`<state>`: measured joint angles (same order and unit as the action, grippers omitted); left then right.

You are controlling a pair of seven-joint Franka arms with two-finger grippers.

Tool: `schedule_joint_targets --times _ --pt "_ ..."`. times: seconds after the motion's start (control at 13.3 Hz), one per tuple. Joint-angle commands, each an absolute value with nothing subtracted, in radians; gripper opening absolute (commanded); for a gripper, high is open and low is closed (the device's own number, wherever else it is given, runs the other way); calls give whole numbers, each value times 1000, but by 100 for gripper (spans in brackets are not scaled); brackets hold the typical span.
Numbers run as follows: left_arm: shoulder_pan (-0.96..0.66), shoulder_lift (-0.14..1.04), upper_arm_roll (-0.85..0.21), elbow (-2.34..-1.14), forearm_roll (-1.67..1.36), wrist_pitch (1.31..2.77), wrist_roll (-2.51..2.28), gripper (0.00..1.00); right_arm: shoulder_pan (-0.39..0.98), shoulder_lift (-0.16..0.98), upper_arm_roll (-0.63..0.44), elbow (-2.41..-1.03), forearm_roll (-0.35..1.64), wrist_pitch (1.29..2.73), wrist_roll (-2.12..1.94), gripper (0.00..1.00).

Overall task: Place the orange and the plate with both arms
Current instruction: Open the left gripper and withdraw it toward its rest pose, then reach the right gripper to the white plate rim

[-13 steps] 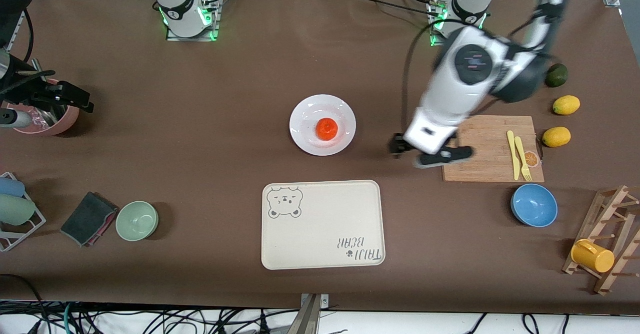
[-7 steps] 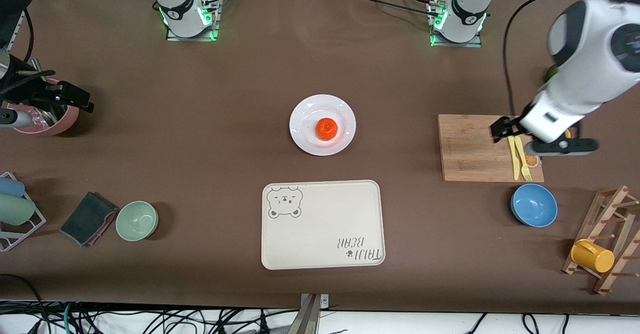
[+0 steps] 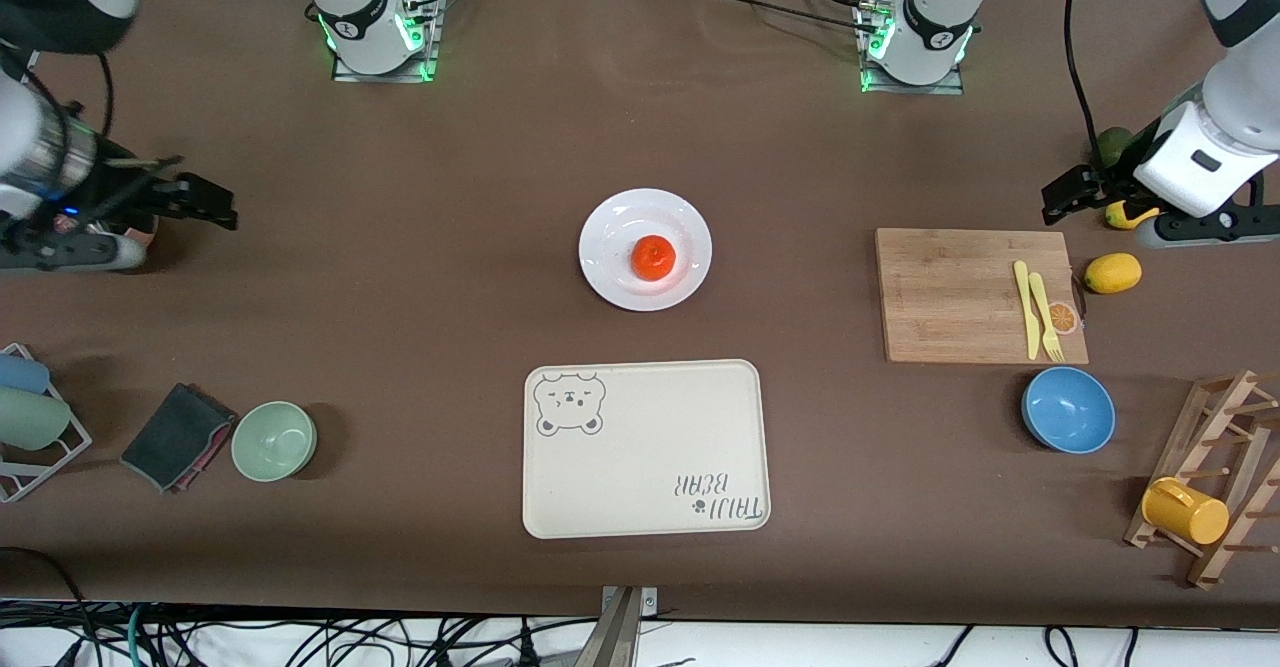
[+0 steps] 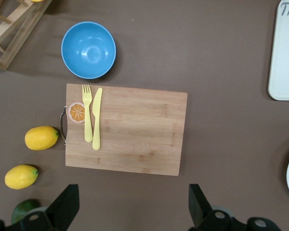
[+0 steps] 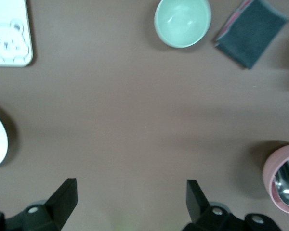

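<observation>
Fingers (image 4: 67, 204) of both grippers apart

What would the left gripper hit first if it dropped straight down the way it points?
Probably bare table just off the cutting board's edge; the open left gripper holds nothing, though depth is unclear.

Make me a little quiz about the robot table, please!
1. True or false: the orange sits on the plate.
2. Which is nearer the front camera: the tray or the plate?
3. The left gripper is: A) open, holding nothing, B) shut on a lemon, C) shut on the fork.

Key: 1 true; 2 the tray; 3 A.
</observation>
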<state>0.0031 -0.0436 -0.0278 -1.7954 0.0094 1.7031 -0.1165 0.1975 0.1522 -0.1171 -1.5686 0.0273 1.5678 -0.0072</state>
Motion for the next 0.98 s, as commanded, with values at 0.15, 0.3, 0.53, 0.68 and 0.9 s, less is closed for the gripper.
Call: schedule_joint_targets --times 0.15,0.3,0.53,0.68,0.9 --pt "0 -28 -26 -1740 -38 1667 -133 100 256 302 -103 -1583 259 1526 -14 100" --pt "8 -28 -25 -1738 -37 1660 -124 100 282 369 -95 -1597 334 1575 -14 100" --pt "18 -26 -25 -1740 -28 1658 -123 100 285 322 -46 -1811 493 1797 -20 100" --pt "18 -26 -26 -1740 -20 1655 -124 100 285 269 6 -1996 599 1981 -29 100" --pt "20 -25 -23 -1740 -20 1648 -124 100 285 262 78 -2120 808 2153 -121 100"
